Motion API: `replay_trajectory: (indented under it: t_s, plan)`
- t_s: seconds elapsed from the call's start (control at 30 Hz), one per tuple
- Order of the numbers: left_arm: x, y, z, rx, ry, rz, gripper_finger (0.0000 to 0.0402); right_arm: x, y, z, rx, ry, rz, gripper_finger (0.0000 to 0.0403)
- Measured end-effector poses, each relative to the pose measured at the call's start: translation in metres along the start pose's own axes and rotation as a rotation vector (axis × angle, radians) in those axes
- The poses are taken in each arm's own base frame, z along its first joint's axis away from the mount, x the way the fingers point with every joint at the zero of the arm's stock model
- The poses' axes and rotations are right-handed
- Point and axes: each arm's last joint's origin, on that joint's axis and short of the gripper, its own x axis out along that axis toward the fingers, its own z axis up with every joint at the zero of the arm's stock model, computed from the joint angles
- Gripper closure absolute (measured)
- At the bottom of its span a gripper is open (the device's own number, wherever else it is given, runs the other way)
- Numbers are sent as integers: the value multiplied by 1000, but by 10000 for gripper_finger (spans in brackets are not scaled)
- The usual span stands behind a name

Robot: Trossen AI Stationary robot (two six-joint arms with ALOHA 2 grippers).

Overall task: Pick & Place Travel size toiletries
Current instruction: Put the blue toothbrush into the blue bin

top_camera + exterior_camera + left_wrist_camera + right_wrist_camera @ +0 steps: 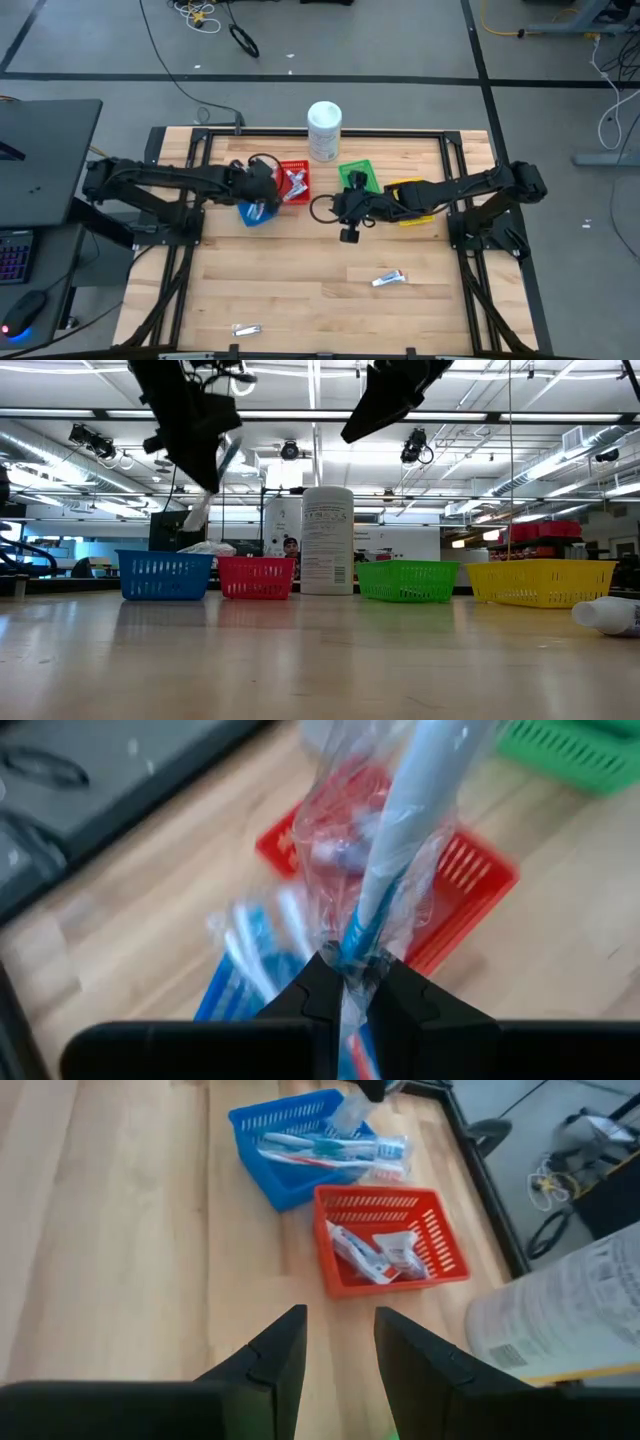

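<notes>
- Nearest the front edge, at about 7 o'clock on the table (300,300) in the high view, a small packaged toiletry (246,329) is seen lying flat.
- A little farther in, at about 4 o'clock, a small white tube (388,279) is seen lying on its side; in the low view its end is seen at the right edge (610,614).
- The right gripper (338,1342) is held above the bare wood near the table's middle, its fingers parted with nothing between them.
- The left gripper (347,988) is held above the blue basket (258,212), at about 10 o'clock; its fingers are pinched on a wrapped toothbrush (410,830) in clear plastic, which is raised over the basket.
- More toothbrushes (330,1150) are seen lying inside the blue basket.
- The red basket (390,1250) is set just beside the blue one, and small tubes (375,1255) are seen lying in it.
- A green basket (358,176) and a yellow basket (410,200) are placed toward 1 and 2 o'clock.
- At 12 o'clock, a big white tub (324,130) is seen standing upright behind the baskets.
</notes>
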Motion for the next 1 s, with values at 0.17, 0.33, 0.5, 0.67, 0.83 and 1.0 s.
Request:
replay_trajectory:
  t_s: [0.17,0.33,0.5,0.67,0.83,1.0]
  plan:
    - [18,8,-10,-11,162,-52,368,3,-6,-1,34,9,46,275]
    - [27,15,-16,-59,250,-54,365,4,-9,-1,39,14,51,275]
    - [39,18,-32,-76,350,-102,364,4,-9,-1,38,14,52,275]
    - [51,21,-45,-114,378,-113,350,4,-9,-1,38,14,52,275]
    - [60,28,-52,-149,388,-91,330,4,-9,-1,39,14,52,275]
    - [64,32,-54,-131,385,-69,303,4,-9,-1,39,13,52,275]
